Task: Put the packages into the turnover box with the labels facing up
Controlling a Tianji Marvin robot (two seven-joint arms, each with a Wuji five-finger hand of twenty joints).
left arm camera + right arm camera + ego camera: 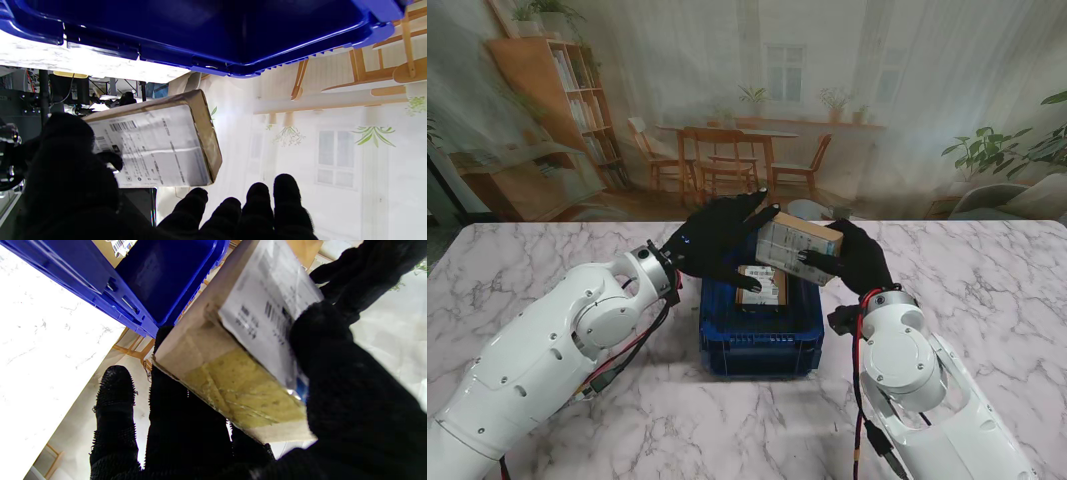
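Item: cardboard package (798, 248), white label (270, 316) on one broad face. It hung just above the far end of the blue box (762, 335), tilted, label turned toward the robot rather than straight up.

Right hand (855, 258): clamped on the package, thumb (320, 336) across the label, fingers (173, 413) under the opposite face.

Left hand (717, 240): over the box's far left corner, fingers (233, 206) spread and holding nothing, fingertips close to the package; contact could not be judged.

Second package (761, 284): lay flat inside the box, label up, toward the near end.

Box: stood on the marble table (987, 290), between the two arms.

Handling note: the held package likely needed rolling until its label faced up, the left hand steadying the free edge, then lowering level onto or beside the one already in the box, clear of the rim.
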